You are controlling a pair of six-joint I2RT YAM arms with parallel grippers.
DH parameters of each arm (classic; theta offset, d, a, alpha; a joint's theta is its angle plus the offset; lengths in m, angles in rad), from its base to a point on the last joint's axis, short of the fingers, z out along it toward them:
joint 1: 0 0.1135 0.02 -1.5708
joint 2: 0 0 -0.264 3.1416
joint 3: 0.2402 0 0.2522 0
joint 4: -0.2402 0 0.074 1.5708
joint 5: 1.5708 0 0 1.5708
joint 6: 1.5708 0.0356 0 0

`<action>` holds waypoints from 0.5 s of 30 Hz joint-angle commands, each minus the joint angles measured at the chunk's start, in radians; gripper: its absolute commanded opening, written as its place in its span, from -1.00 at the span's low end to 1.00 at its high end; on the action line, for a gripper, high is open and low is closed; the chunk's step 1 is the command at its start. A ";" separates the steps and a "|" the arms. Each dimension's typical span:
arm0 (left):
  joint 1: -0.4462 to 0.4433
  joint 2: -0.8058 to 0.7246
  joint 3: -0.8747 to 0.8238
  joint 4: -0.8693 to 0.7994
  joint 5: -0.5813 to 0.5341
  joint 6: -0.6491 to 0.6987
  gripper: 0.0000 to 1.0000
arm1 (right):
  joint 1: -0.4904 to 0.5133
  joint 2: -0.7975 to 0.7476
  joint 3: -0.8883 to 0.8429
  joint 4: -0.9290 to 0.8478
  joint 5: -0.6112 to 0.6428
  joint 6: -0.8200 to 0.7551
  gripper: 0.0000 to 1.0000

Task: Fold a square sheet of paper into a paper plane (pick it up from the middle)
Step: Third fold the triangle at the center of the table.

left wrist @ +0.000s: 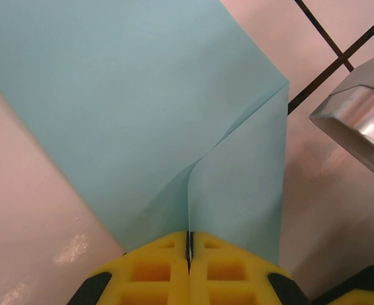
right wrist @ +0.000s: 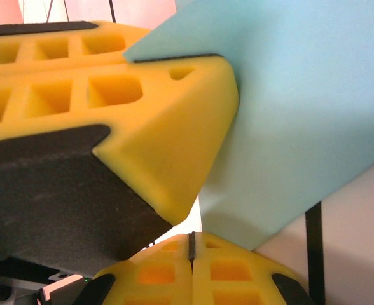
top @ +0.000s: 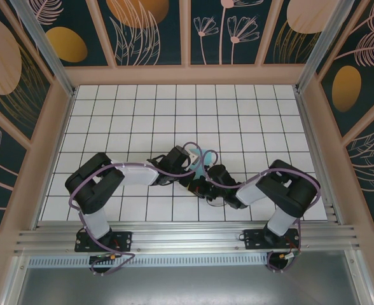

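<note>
L fingers point(left wrist: 155, 270) are pressing shut on a crease of the square sheet of paper point(left wrist: 142, 95), which is sitting btw both arms near the middle of the surface point(top: 238, 114), a bit toward its near edge. R fingers point(right wrist: 231, 279) are closed too, right at the sheet's lower edge; whether they are pinching it I cannot tell. I think L should be holding the crease firm w/o pulling, while R is bringing the free flap over evenly & slowly, so the thin paper is not tearing.

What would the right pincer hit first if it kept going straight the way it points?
Probably the left pincer, whose yellow foam tip sits right ahead of the right pincer; the turquoise paper lies just beside it. Depth is unclear.
</note>
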 commanded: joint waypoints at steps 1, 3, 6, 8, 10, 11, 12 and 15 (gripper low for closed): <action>-0.002 0.060 -0.030 -0.122 -0.005 0.011 -0.87 | 0.014 0.016 0.042 -0.079 0.051 -0.006 -0.91; -0.002 0.058 -0.029 -0.127 -0.010 0.013 -0.87 | 0.014 -0.019 0.044 -0.106 0.053 -0.017 -0.91; -0.002 0.056 -0.023 -0.137 -0.020 0.018 -0.87 | 0.014 -0.093 0.020 -0.123 0.068 -0.020 -0.91; -0.002 0.057 -0.019 -0.142 -0.024 0.020 -0.87 | 0.007 -0.146 0.000 -0.164 0.095 -0.025 -0.90; -0.002 0.056 -0.015 -0.143 -0.021 0.020 -0.87 | -0.010 -0.174 -0.011 -0.201 0.096 -0.039 -0.91; -0.002 0.055 -0.014 -0.143 -0.019 0.018 -0.86 | -0.021 -0.185 -0.017 -0.205 0.092 -0.044 -0.90; -0.002 0.053 -0.013 -0.143 -0.019 0.018 -0.86 | -0.031 -0.194 -0.021 -0.213 0.092 -0.048 -0.91; -0.002 0.053 -0.003 -0.153 -0.020 0.020 -0.84 | -0.072 -0.213 -0.011 -0.275 0.113 -0.064 -0.91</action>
